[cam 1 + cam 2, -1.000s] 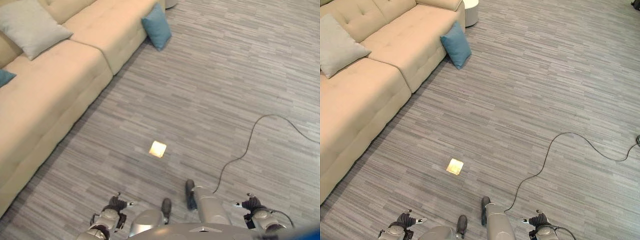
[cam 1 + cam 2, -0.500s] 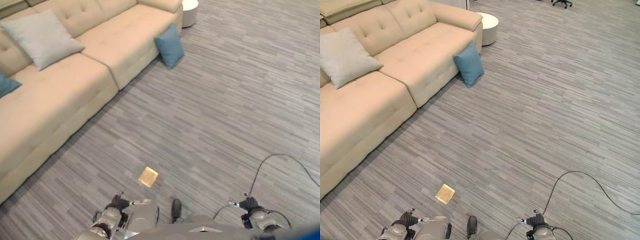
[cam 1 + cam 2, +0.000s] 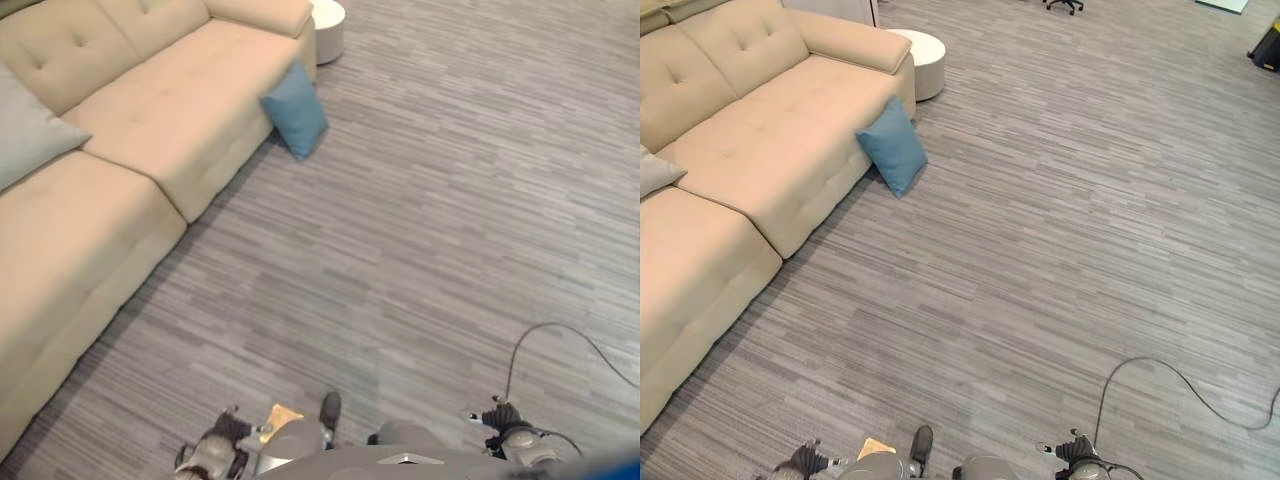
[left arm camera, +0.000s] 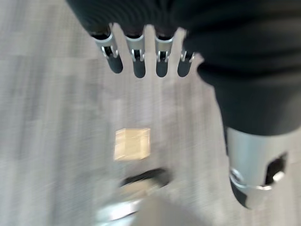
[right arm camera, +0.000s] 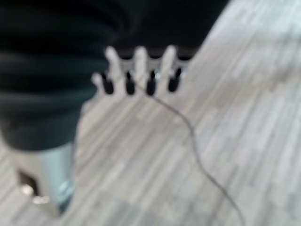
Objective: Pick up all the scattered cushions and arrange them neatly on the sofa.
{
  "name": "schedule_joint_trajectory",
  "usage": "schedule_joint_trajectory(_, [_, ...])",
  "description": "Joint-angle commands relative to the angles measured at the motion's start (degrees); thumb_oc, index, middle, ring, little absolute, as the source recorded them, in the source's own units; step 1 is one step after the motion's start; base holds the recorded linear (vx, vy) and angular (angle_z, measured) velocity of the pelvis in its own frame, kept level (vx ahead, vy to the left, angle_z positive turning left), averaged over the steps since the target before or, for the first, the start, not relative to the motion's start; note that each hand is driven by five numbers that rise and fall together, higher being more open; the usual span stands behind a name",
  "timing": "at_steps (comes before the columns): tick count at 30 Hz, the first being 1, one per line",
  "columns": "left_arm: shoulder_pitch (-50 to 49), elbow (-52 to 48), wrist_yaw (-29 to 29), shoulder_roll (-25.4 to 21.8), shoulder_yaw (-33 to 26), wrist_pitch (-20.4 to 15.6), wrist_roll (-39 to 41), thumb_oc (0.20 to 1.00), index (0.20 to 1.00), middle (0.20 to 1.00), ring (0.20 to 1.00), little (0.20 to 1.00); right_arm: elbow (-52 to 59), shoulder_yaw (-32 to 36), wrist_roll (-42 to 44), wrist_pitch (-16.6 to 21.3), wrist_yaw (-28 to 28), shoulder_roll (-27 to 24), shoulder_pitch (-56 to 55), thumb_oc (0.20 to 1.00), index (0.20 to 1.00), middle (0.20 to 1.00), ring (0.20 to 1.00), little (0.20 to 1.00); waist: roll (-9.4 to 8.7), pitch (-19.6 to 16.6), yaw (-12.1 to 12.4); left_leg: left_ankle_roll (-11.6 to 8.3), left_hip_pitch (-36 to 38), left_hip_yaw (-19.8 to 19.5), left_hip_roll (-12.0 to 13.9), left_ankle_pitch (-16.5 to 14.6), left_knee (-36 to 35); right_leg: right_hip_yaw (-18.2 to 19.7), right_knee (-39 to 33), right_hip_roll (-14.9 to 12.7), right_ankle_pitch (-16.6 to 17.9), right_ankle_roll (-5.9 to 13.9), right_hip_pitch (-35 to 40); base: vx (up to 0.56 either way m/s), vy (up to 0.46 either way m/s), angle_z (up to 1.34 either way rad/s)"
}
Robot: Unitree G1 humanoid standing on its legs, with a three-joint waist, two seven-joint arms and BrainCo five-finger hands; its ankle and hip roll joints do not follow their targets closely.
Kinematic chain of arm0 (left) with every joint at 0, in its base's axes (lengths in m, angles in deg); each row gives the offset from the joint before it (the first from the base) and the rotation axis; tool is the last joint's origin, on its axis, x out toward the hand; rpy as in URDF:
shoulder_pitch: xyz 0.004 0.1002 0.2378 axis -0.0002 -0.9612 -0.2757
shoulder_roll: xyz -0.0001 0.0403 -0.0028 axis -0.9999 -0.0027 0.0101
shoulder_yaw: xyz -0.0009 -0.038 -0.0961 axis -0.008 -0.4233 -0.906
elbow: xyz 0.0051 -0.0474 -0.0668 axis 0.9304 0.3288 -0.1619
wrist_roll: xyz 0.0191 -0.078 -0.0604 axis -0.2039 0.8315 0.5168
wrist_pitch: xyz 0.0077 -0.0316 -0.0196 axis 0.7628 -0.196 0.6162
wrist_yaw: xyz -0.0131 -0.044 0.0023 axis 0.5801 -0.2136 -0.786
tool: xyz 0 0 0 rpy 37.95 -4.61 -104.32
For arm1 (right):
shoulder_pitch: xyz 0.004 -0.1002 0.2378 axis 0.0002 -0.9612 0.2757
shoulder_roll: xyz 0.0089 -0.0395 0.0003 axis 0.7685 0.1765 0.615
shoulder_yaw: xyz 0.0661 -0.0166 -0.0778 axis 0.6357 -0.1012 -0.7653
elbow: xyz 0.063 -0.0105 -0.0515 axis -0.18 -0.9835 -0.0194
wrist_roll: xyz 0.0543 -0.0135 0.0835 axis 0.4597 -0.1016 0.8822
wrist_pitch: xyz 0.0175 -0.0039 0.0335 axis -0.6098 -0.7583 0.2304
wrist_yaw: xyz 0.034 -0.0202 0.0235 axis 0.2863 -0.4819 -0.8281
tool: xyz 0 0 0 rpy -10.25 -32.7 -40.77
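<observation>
A blue cushion (image 3: 892, 147) stands on the floor, leaning against the front of the beige sofa (image 3: 770, 140) near its far end. A grey cushion (image 3: 30, 125) lies on the sofa seat against the backrest, at the view's left edge. My left hand (image 3: 215, 455) hangs low at the bottom of the eye views, and its fingers (image 4: 138, 56) are relaxed over the bare floor with nothing in them. My right hand (image 3: 505, 435) hangs at the bottom right, its fingers (image 5: 141, 66) likewise loose and empty. Both hands are far from the cushions.
A small yellow plate (image 4: 132, 143) is set in the floor under my left hand. A round white side table (image 3: 923, 48) stands past the sofa's armrest. An office chair's base (image 3: 1065, 5) shows at the far top. Grey striped floor stretches to the right.
The whole picture has shifted, so the camera has moved: the blue cushion and sofa end show more fully, and the floor plate sits closer underfoot. Both hands hang as before.
</observation>
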Motion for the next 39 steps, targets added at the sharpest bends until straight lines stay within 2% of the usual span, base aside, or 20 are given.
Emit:
schedule_joint_trajectory(1, [-1.4,-0.5,-0.9,-0.6,-1.0,-0.6,-1.0,1.0,1.0,1.0,1.0,1.0,-0.3,0.2,-0.5,0.9,0.5,-2.5,1.5,1.0,1.0,1.0,1.0,1.0,0.2,0.5,-0.4,-5.0,-0.6,-2.4,1.4,-5.6,5.6,2.1,-22.1,3.0,14.4,1.04,4.2,0.38,-0.068,0.23])
schedule_joint_trajectory(4, [-1.0,0.2,-0.6,-0.1,-1.4,-0.9,-1.4,1.0,1.0,1.0,1.0,1.0,-1.2,0.1,-0.9,0.3,0.4,-2.7,1.5,1.0,1.0,1.0,1.0,1.0,-0.28,0.8,-2.1,-5.99,5.8,-4.9,1.4,-8.5,3.0,-0.3,-37.0,2.3,20.2,2.3,0.3,0.53,-0.153,0.28])
schedule_joint_trajectory(5, [-0.9,0.6,-0.4,0.0,-1.3,-1.2,-1.5,1.0,1.0,1.0,1.0,1.0,-1.4,-0.1,-1.6,0.0,0.4,-2.7,1.4,1.0,1.0,1.0,1.0,1.0,-0.14,0.7,-2.7,-6.81,8.3,-5.4,2.4,-9.2,2.2,-2.9,-37.9,1.1,21.6,2.82,-1.3,0.51,-0.213,0.24])
schedule_joint_trajectory(9, [-1.4,1.0,-0.4,0.2,-0.9,-1.3,-2.5,1.0,1.0,1.0,1.0,1.0,-1.8,-0.1,-1.7,0.3,0.3,-2.9,0.5,1.0,1.0,1.0,1.0,1.0,-0.19,-0.9,-3.2,-7.96,10.1,-5.7,4.1,-9.8,2.6,-2.3,-38.3,1.5,21.7,1.08,1.4,0.37,-0.186,0.15])
schedule_joint_trajectory(10, [-1.7,1.1,-0.1,0.5,-0.7,-1.1,-2.4,1.0,1.0,1.0,1.0,1.0,-2.0,0.2,-1.0,0.7,0.2,-2.9,0.5,1.0,1.0,1.0,1.0,1.0,0.21,-1.8,-3.5,-10.13,9.3,-5.5,6.3,-7.2,7.4,-1.5,-37.3,2.8,20.7,-0.22,3.2,0.26,-0.158,0.33])
schedule_joint_trajectory(11, [-1.7,1.1,-0.1,0.5,-0.7,-1.1,-2.4,1.0,1.0,1.0,1.0,1.0,-2.0,0.2,-1.0,0.7,0.2,-2.9,0.5,1.0,1.0,1.0,1.0,1.0,0.27,-1.8,-3.5,-10.15,9.2,-5.5,6.3,-7.4,7.6,-1.6,-37.3,2.8,20.6,-0.23,3.2,0.36,-0.234,0.3])
schedule_joint_trajectory(13, [-1.5,0.7,0.1,0.6,-0.2,-1.1,-2.4,1.0,1.0,1.0,1.0,1.0,-1.8,0.0,-0.4,1.2,0.2,-3.0,0.7,1.0,1.0,1.0,1.0,1.0,0.11,-1.0,-3.4,-11.89,4.6,-3.1,8.0,-2.5,20.2,-1.1,-37.8,3.0,19.7,-1.5,6.3,0.22,-0.204,0.25])
schedule_joint_trajectory(15, [-1.1,-0.1,-0.3,0.2,-0.3,-0.8,-1.5,1.0,1.0,1.0,1.0,1.0,-1.3,-0.1,0.8,1.4,0.6,-3.4,1.7,1.0,1.0,1.0,1.0,1.0,-1.29,0.1,-2.8,-11.14,-0.9,-1.2,8.0,1.0,32.0,-0.1,-38.4,3.1,18.4,-3.3,9.1,0.25,-0.281,-0.02])
schedule_joint_trajectory(17, [-1.0,-0.5,-0.5,0.2,-0.1,-0.7,-0.9,1.0,1.0,1.0,1.0,1.0,-1.4,-0.1,1.2,1.1,0.7,-3.8,1.9,1.0,1.0,1.0,1.0,1.0,-2.37,1.1,-1.5,-9.95,-6.9,2.0,7.6,-0.3,37.3,0.2,-39.0,2.1,17.5,-3.81,11.3,0.24,-0.195,0.03])
schedule_joint_trajectory(22, [-1.1,-0.8,-0.5,1.1,-0.3,-1.0,-0.3,1.0,1.0,1.0,1.0,1.0,-1.4,-0.2,0.9,1.0,0.9,-4.7,2.4,1.0,1.0,1.0,1.0,1.0,-1.51,1.2,1.2,-9.17,-13.0,7.2,3.9,-3.7,21.0,1.2,-40.8,2.7,14.2,-2.67,16.9,0.34,-0.035,-0.25])
schedule_joint_trajectory(23, [-1.4,-0.6,-0.4,1.2,-0.5,-1.1,-0.5,1.0,1.0,1.0,1.0,1.0,-1.6,-0.1,0.9,0.9,1.0,-4.7,2.3,1.0,1.0,1.0,1.0,1.0,-0.35,0.8,2.1,-9.36,-14.7,8.3,2.9,-0.7,13.3,1.5,-41.8,4.4,13.2,-2.6,18.8,0.33,-0.009,-0.3])
schedule_joint_trajectory(24, [-1.4,-0.6,-0.4,1.2,-0.5,-1.1,-0.6,1.0,1.0,1.0,1.0,1.0,-1.6,-0.1,0.9,0.9,1.0,-4.7,2.2,1.0,1.0,1.0,1.0,1.0,-0.47,1.0,2.1,-9.32,-14.1,8.4,2.8,-0.5,12.9,1.6,-41.9,4.3,13.1,-2.56,19.2,0.45,-0.008,-0.14])
schedule_joint_trajectory(25, [-1.9,-0.4,-0.4,1.3,-0.7,-1.2,-0.7,1.0,1.0,1.0,1.0,1.0,-1.7,-0.2,1.0,0.8,1.1,-4.4,2.0,1.0,1.0,1.0,1.0,1.0,0.57,0.4,3.2,-9.74,-15.8,8.8,1.4,3.5,7.8,3.0,-42.5,6.1,12.4,-2.87,21.3,0.39,-0.001,-0.11])
schedule_joint_trajectory(28, [-2.6,0.1,-0.4,1.2,-1.0,-1.3,-0.7,1.0,1.0,1.0,1.0,1.0,-1.6,-0.4,0.9,0.7,1.1,-4.1,1.8,1.0,1.0,1.0,1.0,1.0,0.68,0.2,4.7,-10.2,-17.5,8.5,0.4,5.7,6.9,5.5,-42.2,7.1,11.4,-3.39,23.8,0.36,0.027,-0.49])
schedule_joint_trajectory(31, [-4.7,1.8,-0.1,0.8,-2.4,-0.6,-0.9,1.0,1.0,1.0,1.0,1.0,-1.1,-0.7,-0.5,0.6,0.1,-3.1,0.6,1.0,1.0,1.0,1.0,1.0,-0.82,-2.7,6.0,-7.23,-13.7,5.4,-0.5,2.6,7.1,7.1,-34.5,5.3,9.3,-1.5,24.1,0.65,0.144,-0.66])
schedule_joint_trajectory(32, [-4.5,1.0,0.0,0.2,-2.5,-0.5,-0.6,1.0,1.0,1.0,1.0,1.0,-0.3,-0.8,-1.1,0.7,-0.6,-2.7,0.8,1.0,1.0,1.0,1.0,1.0,-1.61,-1.9,5.8,-5.04,-11.0,5.7,-0.8,-0.7,8.3,6.0,-19.0,2.3,19.3,4.53,18.2,0.37,0.099,-0.63])
schedule_joint_trajectory(34, [-4.2,0.4,-0.1,0.0,-2.4,-0.3,-0.3,1.0,1.0,1.0,1.0,1.0,0.1,-0.8,-1.0,0.7,-0.7,-2.7,1.1,1.0,1.0,1.0,1.0,1.0,-1.04,-1.3,5.3,-4.52,-9.9,5.3,0.0,-1.4,8.4,5.7,-13.1,2.5,22.3,5.75,15.4,0.22,0.057,-0.29])
schedule_joint_trajectory(35, [-3.9,0.1,-0.1,-0.4,-2.1,-0.3,-0.5,1.0,1.0,1.0,1.0,1.0,0.5,-0.8,-0.9,0.9,-0.6,-2.5,1.2,1.0,1.0,1.0,1.0,1.0,-0.39,-1.0,4.9,-4.08,-8.5,4.6,0.6,-2.2,8.3,5.0,-9.6,2.7,23.0,5.95,13.3,0.34,0.093,0.03])
schedule_joint_trajectory(36, [-3.4,-0.5,-0.3,-0.7,-2.0,-0.2,0.0,1.0,1.0,1.0,1.0,1.0,0.8,-0.7,-1.1,0.8,-0.6,-2.2,1.4,1.0,1.0,1.0,1.0,1.0,1.34,-0.6,3.7,-3.55,-4.5,2.6,2.3,-3.7,7.2,1.8,-5.5,1.6,20.3,3.66,6.7,0.3,0.076,0.16])
schedule_joint_trajectory(39, [-2.9,-1.0,-0.4,-0.6,-2.0,-0.5,0.5,1.0,1.0,1.0,1.0,1.0,0.9,-0.9,-1.1,0.9,-0.7,-2.2,1.4,1.0,1.0,1.0,1.0,1.0,1.43,-0.3,2.3,-3.56,-1.6,0.9,1.9,-5.0,6.3,-0.1,-10.9,0.7,17.7,2.0,3.9,0.31,0.018,0.22])
